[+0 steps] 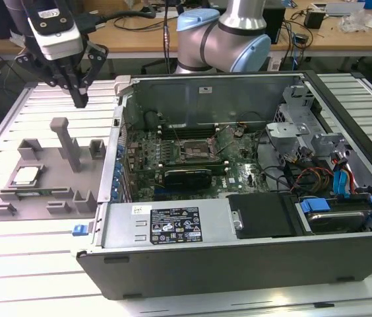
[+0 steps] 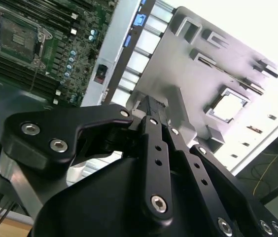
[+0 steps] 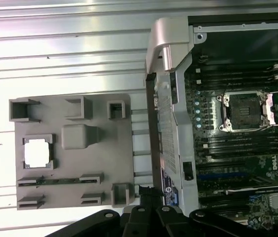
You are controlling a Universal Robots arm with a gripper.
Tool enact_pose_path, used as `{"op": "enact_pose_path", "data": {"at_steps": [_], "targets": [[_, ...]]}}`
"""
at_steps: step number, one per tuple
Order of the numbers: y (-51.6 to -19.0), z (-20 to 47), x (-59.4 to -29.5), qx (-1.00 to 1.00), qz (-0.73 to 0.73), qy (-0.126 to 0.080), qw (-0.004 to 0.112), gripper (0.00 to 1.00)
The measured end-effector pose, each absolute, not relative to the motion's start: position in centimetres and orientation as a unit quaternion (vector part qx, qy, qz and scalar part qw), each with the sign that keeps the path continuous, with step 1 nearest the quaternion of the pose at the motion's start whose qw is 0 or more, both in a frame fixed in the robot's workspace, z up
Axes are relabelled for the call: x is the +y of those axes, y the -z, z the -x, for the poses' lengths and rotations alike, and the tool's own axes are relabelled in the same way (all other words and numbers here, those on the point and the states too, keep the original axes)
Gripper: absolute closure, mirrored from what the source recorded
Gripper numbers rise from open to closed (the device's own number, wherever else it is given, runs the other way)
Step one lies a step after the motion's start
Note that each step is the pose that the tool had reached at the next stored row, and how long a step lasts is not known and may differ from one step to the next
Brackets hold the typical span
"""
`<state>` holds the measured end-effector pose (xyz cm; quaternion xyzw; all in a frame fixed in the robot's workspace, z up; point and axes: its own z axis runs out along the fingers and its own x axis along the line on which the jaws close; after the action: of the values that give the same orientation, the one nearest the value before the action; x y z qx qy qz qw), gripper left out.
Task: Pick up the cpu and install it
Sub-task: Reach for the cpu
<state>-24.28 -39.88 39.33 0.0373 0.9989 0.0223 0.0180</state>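
Your gripper (image 1: 80,99) hangs in the air over the slatted tabletop (image 1: 14,257), above the far part of the grey fixture plate (image 1: 44,198) and close to the plate's tall post (image 1: 67,142). Its two black fingers (image 2: 149,148) come together at a point with nothing between them. How high the tips are above the plate you cannot judge from the exterior view. In the first wrist view the linkage is cut off by the frame edge.

The cpu (image 1: 26,175) lies flat in a square framed recess on the fixture plate, near the plate's edge farthest from the open computer case (image 1: 252,257), well apart from the gripper. In both wrist views its top (image 2: 230,106) (image 3: 36,152) gleams so white that you cannot make out its rim.

Inside the case, the socket (image 1: 196,148) sits near the middle of the motherboard (image 1: 239,172) with its metal frame around a dark square. You see it more plainly in the first wrist view (image 3: 242,111), though you cannot tell what lies within. A long black card (image 1: 186,177) hides the board just in front of the socket. The robot arm (image 1: 229,39) behind the case's back wall is cut off at the top.
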Motion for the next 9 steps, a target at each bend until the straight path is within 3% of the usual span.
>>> {"op": "enact_pose_path", "data": {"at_steps": [9], "targets": [[-39.3,26.6,-39.9,0.999,-0.037,-0.022,0.019,0.89]]}}
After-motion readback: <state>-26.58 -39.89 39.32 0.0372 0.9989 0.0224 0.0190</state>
